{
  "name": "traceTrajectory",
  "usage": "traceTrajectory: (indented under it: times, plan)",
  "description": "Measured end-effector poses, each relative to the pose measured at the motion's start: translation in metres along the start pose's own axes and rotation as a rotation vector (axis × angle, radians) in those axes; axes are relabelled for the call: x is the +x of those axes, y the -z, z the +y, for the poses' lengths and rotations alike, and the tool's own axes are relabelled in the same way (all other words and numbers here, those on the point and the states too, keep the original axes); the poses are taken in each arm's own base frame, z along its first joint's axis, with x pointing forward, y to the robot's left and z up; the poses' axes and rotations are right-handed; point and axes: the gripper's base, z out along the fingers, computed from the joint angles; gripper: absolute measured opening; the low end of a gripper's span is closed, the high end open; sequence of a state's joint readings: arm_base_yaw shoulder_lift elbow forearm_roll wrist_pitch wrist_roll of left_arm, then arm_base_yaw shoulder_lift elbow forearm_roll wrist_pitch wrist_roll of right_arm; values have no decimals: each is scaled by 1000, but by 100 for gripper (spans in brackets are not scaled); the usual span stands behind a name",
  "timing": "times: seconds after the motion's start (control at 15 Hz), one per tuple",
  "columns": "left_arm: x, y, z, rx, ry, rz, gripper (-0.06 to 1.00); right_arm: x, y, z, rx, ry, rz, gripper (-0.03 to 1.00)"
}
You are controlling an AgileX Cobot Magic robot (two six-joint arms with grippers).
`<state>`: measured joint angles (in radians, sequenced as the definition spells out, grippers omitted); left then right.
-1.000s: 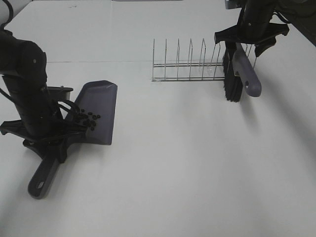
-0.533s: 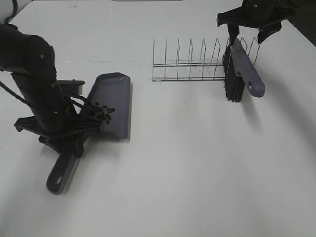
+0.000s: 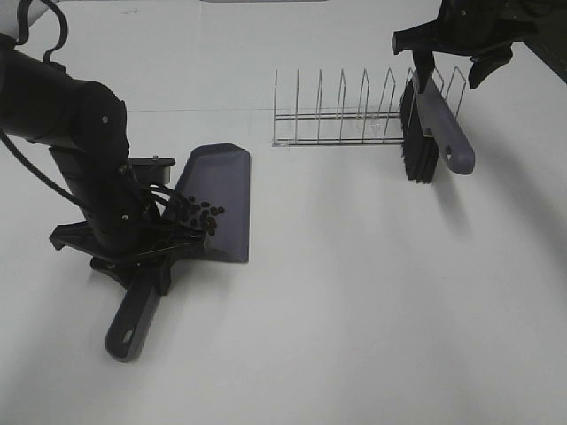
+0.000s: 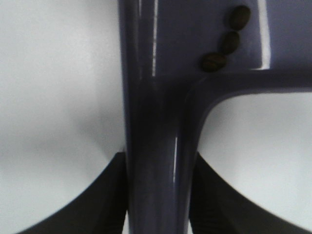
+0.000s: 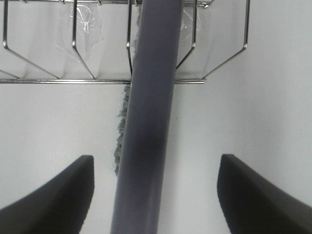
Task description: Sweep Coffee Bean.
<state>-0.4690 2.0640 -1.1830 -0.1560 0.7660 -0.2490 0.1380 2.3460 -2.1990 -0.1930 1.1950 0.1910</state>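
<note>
coffee bean (image 3: 202, 215) cluster, strung across dustpan (image 3: 221, 186)

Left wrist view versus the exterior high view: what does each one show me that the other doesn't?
Only the left wrist view shows the hand's fingers pressed on both sides of the dustpan handle, with three beans close up.

Only the exterior high view shows the wire rack, the brush leaning in it, the right hand above it with fingers apart, and the whole bean pile.

Both show the dustpan, beans and white table.
</note>
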Motion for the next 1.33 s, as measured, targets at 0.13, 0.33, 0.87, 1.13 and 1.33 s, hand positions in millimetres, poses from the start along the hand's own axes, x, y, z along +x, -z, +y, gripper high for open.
traceTrajectory:
  times: [0.13, 0.33, 0.87, 1.13, 1.33]
  plan:
    - [0, 0, 0, 1, 6, -3, 51, -1, 16, -3, 0, -4, -13, 68]
    - [-4, 20, -3, 10, -16, -50, 64, -2, 33, -4, -26, 0, -39, 68]
    - [20, 141, 2, -82, -148, -104, 65, 37, 90, -9, -131, 49, -8, 68]
    - [71, 229, 18, -94, -174, -314, 65, 125, 113, -24, -114, 81, 146, 68]
    - [120, 245, 35, -76, -173, -380, 65, 186, 122, -33, -106, 90, 226, 68]
